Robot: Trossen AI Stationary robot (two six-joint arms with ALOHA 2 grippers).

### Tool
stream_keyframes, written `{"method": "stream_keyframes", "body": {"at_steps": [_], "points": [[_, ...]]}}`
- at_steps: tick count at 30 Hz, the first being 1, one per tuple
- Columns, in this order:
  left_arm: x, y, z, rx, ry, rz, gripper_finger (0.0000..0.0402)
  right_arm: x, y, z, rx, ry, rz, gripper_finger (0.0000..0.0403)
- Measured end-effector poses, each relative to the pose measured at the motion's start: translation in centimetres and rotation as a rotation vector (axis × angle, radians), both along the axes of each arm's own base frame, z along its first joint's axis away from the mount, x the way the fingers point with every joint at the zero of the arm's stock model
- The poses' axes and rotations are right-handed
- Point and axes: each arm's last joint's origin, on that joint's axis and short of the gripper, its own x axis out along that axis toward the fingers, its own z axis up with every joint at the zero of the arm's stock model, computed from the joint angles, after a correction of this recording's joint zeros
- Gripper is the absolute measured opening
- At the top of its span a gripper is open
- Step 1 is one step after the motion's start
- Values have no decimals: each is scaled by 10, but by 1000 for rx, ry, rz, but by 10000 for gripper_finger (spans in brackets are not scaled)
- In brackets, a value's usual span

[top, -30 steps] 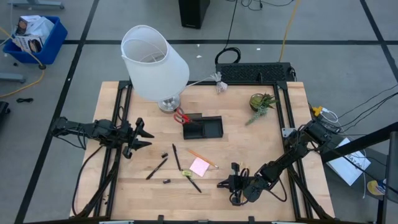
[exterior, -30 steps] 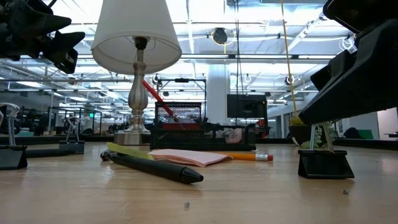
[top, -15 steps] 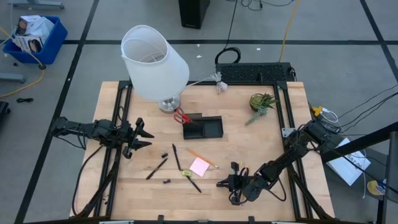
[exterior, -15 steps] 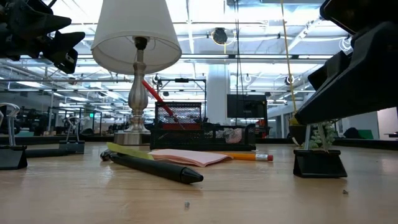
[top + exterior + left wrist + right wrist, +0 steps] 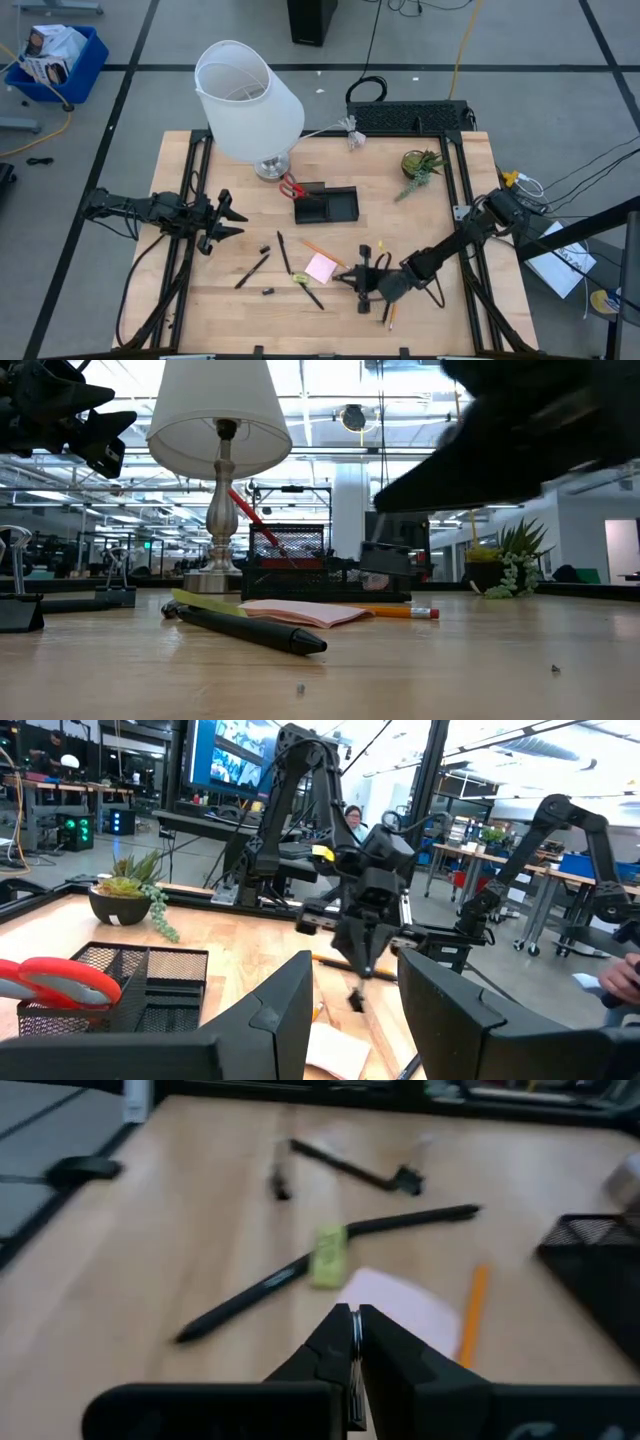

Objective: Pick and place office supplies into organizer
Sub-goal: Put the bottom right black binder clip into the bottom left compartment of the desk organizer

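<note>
The right claw (image 5: 362, 280) hung pinched on a small black clip beside the pink pad (image 5: 321, 267), while the left claw (image 5: 222, 221) waited half-spread, empty.

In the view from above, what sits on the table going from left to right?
Left gripper → lamp → organizer → right gripper → potted plant.
</note>
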Motion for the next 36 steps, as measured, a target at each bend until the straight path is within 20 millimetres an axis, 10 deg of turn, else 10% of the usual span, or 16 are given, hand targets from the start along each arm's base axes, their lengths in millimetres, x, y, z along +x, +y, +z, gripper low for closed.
{"method": "stream_keyframes", "body": {"at_steps": [18, 36], "points": [[0, 0, 0, 0, 0, 0, 152, 52, -123, 19, -64, -146, -69, 11], [0, 0, 0, 0, 0, 0, 152, 55, -165, 15, -141, -103, -93, 11]]}}
